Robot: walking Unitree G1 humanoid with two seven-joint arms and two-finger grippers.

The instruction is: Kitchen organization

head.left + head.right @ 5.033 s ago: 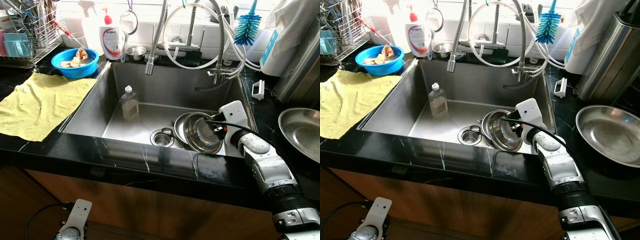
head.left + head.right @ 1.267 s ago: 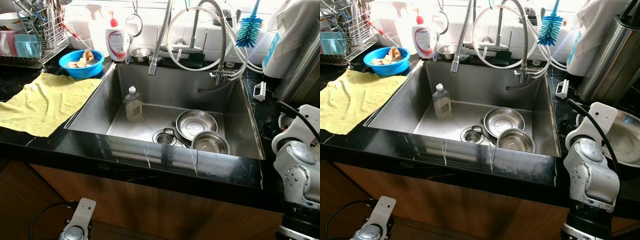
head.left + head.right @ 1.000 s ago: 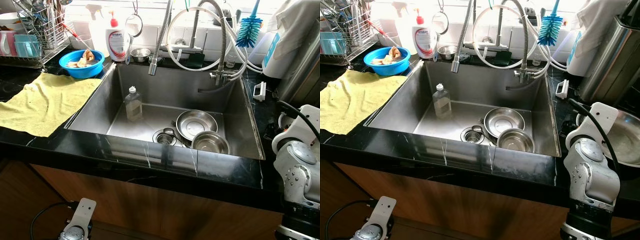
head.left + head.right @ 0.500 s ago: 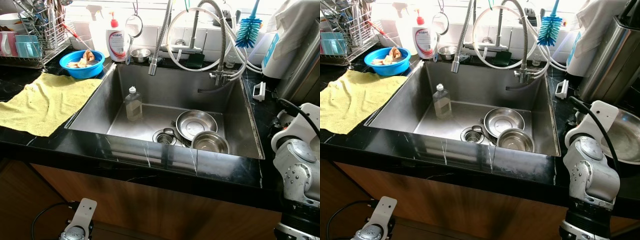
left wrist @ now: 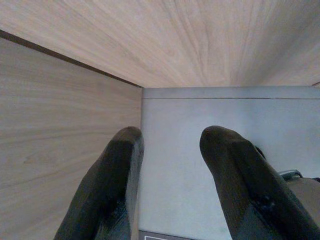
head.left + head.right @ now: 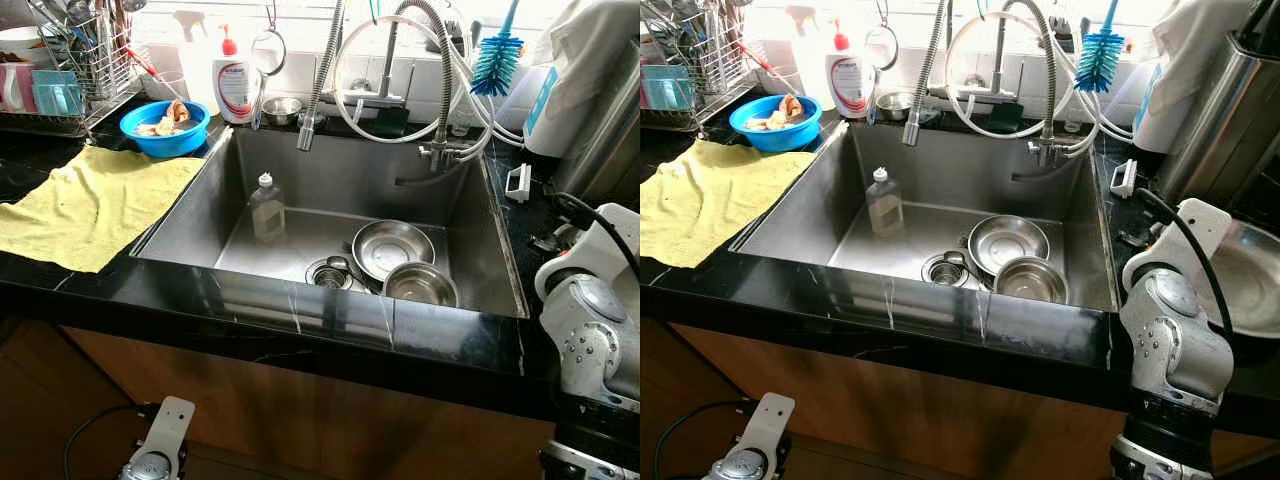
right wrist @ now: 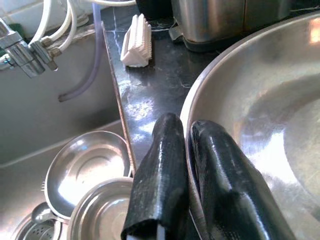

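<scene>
Now right tool [image 7: 184, 165] clamped on shiny steel pan [image 7: 260, 115] rim

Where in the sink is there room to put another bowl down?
The sink floor is bare at the back, between the clear bottle and the steel bowls, and on the left in front of the bottle. The front right is crowded: two steel bowls touch each other beside the drain.
</scene>
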